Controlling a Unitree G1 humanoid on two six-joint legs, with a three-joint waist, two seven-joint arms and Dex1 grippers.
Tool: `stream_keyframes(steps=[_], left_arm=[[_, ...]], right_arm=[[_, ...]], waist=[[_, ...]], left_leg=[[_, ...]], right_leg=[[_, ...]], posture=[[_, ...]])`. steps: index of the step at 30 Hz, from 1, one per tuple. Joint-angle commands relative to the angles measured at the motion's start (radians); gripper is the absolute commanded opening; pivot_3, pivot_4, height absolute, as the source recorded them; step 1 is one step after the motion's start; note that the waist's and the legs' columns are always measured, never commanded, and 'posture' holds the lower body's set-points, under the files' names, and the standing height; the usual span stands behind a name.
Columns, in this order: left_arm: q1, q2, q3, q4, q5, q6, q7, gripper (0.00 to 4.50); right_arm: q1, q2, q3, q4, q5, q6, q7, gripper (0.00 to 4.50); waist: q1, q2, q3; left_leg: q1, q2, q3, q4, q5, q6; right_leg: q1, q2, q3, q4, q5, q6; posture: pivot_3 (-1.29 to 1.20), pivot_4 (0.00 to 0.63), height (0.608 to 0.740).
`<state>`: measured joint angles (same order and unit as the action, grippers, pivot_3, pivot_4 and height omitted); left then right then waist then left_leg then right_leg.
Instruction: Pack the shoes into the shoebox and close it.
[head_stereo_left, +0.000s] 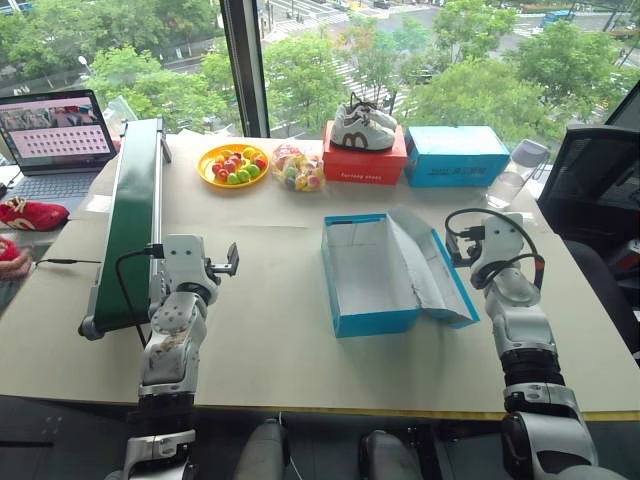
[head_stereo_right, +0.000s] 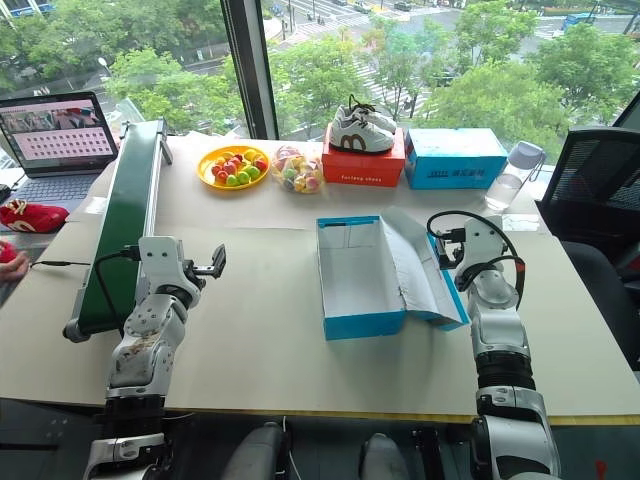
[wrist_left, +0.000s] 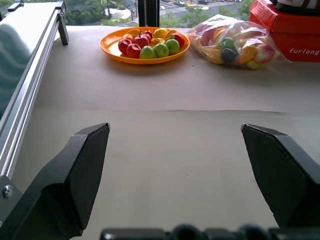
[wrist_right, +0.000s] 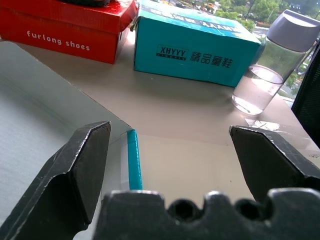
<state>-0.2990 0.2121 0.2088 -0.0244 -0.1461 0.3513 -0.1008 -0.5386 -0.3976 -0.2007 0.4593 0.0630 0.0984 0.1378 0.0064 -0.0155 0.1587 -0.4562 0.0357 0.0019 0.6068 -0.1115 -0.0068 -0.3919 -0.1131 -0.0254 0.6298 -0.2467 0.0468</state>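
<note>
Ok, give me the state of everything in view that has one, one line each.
shoebox: open, empty, lid folded out toward the right arm
red shoe: off the table's left edge, not packed
red shoebox: closed, sneakers on top
teal box: closed
laptop: open, screen on
bottle: capped, upright
left gripper: open, empty
right gripper: open, empty

Office-type test lab: laptop (head_stereo_left: 55, 130) running beyond the left gripper (head_stereo_left: 232, 262), conveyor belt (head_stereo_left: 130, 215) sitting just beside it, office chair (head_stereo_left: 595, 170) standing past the right gripper (head_stereo_right: 447, 248), high windows (head_stereo_left: 420, 60) overlooking trees.
</note>
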Motion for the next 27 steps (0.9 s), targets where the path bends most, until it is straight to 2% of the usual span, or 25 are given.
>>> stream_keyframes(steps=[1, 5, 9, 13, 17, 21, 27], left_arm=[[-0.019, 0.028, 0.004, -0.025, 0.02, -0.042, 0.003, 4.5], [-0.042, 0.092, 0.066, -0.07, 0.015, -0.033, 0.02, 4.5], [-0.07, 0.162, 0.161, -0.105, -0.036, 0.043, 0.024, 4.5], [-0.075, 0.239, 0.235, -0.132, -0.071, 0.154, 0.021, 4.5], [-0.06, 0.324, 0.331, -0.117, -0.083, 0.282, 0.04, 4.5], [-0.015, 0.366, 0.372, -0.116, -0.101, 0.339, 0.009, 4.5], [0.01, 0.345, 0.408, -0.09, -0.116, 0.387, 0.037, 4.5]], right_arm=[[-0.062, 0.027, -0.009, -0.11, 0.079, 0.021, 0.04, 4.43], [-0.134, 0.076, 0.047, -0.384, 0.29, 0.207, 0.235, 4.43], [-0.153, 0.063, 0.116, -0.584, 0.475, 0.428, 0.385, 4.43], [-0.131, 0.031, 0.219, -0.727, 0.586, 0.566, 0.521, 4.43], [-0.091, -0.014, 0.376, -0.776, 0.563, 0.605, 0.647, 4.43], [-0.091, -0.014, 0.505, -0.719, 0.408, 0.527, 0.644, 4.43], [-0.098, 0.057, 0.545, -0.637, 0.307, 0.45, 0.616, 4.43]], waist=[[0.0, 0.0, 0.0], [-0.026, 0.001, 0.004], [-0.023, 0.001, 0.004], [-0.016, -0.001, 0.005], [-0.013, -0.003, 0.005], [-0.018, -0.004, 0.005], [-0.016, -0.008, 0.005]], left_leg=[[0.0, 0.0, 0.0, 0.0, 0.0, 0.0], [-0.001, 0.002, 0.002, -0.001, 0.0, 0.0], [-0.001, 0.004, 0.003, -0.001, 0.0, 0.0], [-0.002, 0.005, 0.004, -0.001, -0.001, -0.001], [-0.002, 0.007, 0.005, 0.0, -0.003, -0.005], [-0.002, 0.008, 0.008, -0.001, -0.005, -0.008], [-0.003, 0.008, 0.01, -0.001, -0.005, -0.008]], right_leg=[[0.0, 0.0, 0.0, 0.0, 0.0, 0.0], [-0.005, 0.003, 0.006, 0.002, 0.001, 0.001], [-0.008, 0.004, 0.007, 0.004, 0.002, 0.0], [-0.007, 0.005, 0.006, 0.002, 0.002, -0.001], [-0.011, 0.005, 0.006, 0.002, 0.001, 0.001], [-0.012, 0.005, 0.007, 0.002, 0.001, 0.0], [-0.013, 0.005, 0.008, 0.002, 0.003, -0.002]], posture=[[0.0, 0.15, 0.738], [0.0, 0.15, 0.738], [0.0, 0.15, 0.738], [0.0, 0.15, 0.738], [0.0, 0.15, 0.738], [0.0, 0.15, 0.738], [0.0, 0.15, 0.738]])
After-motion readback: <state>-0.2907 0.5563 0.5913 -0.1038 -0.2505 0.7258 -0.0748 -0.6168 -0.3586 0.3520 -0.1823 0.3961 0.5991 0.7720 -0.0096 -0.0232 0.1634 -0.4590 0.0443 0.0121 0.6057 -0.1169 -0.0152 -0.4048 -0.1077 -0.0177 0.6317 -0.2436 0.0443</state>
